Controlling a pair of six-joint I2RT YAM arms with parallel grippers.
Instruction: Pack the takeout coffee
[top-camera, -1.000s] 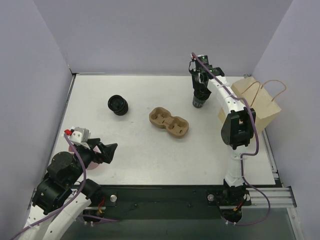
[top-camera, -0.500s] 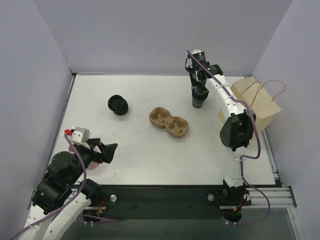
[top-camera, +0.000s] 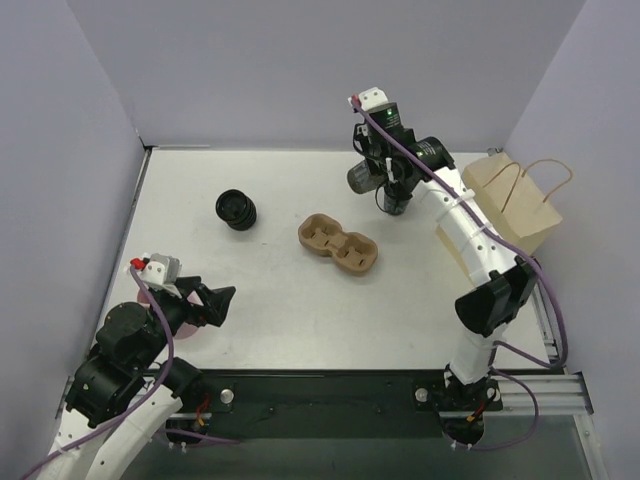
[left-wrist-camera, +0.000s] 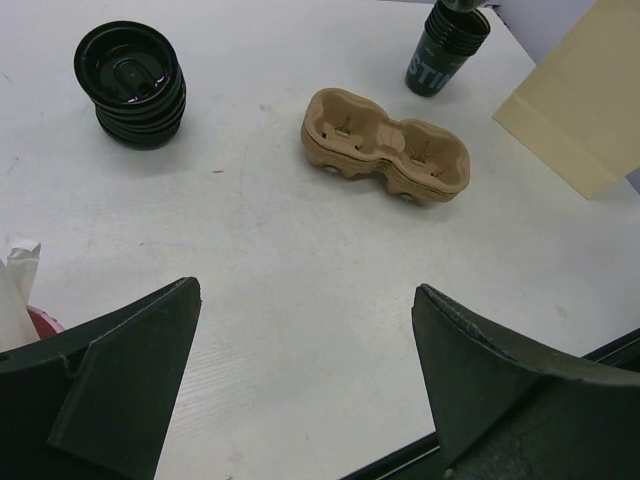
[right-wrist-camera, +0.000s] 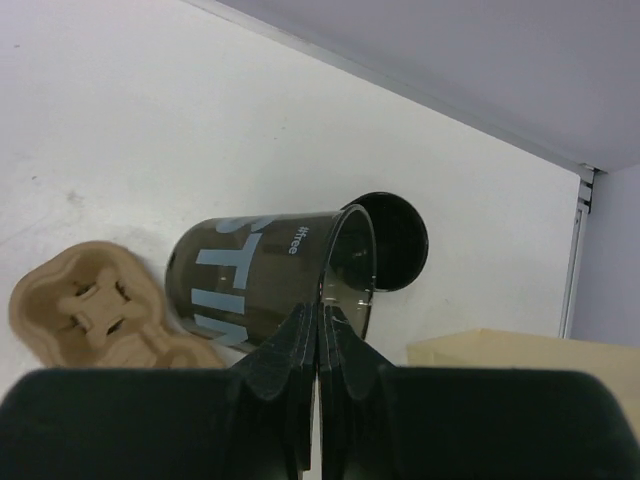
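Observation:
No lidded cup shows in any view; the takeout coffee is out of view. My right gripper (top-camera: 376, 180) (right-wrist-camera: 318, 312) is shut on the rim of one lidless dark cup (top-camera: 361, 177) (right-wrist-camera: 255, 275) with pale lettering. It holds the cup tilted in the air, just left of the stack of lidless cups (top-camera: 394, 201) (right-wrist-camera: 398, 240) (left-wrist-camera: 445, 50). The brown pulp carrier (top-camera: 338, 246) (left-wrist-camera: 385, 158) (right-wrist-camera: 85, 305) lies mid-table with both wells empty. My left gripper (top-camera: 222, 300) (left-wrist-camera: 305, 295) is open and empty near the front left.
A stack of loose black lids (top-camera: 236, 210) (left-wrist-camera: 131, 85) stands at the left. A paper bag with handles (top-camera: 512, 205) (left-wrist-camera: 590, 100) (right-wrist-camera: 500, 360) stands at the right edge. A pink and white object (left-wrist-camera: 18, 295) lies by my left gripper.
My right gripper has lifted one lidless cup off the stack, moved it up and to the left, and tilted it. The left arm has not moved.

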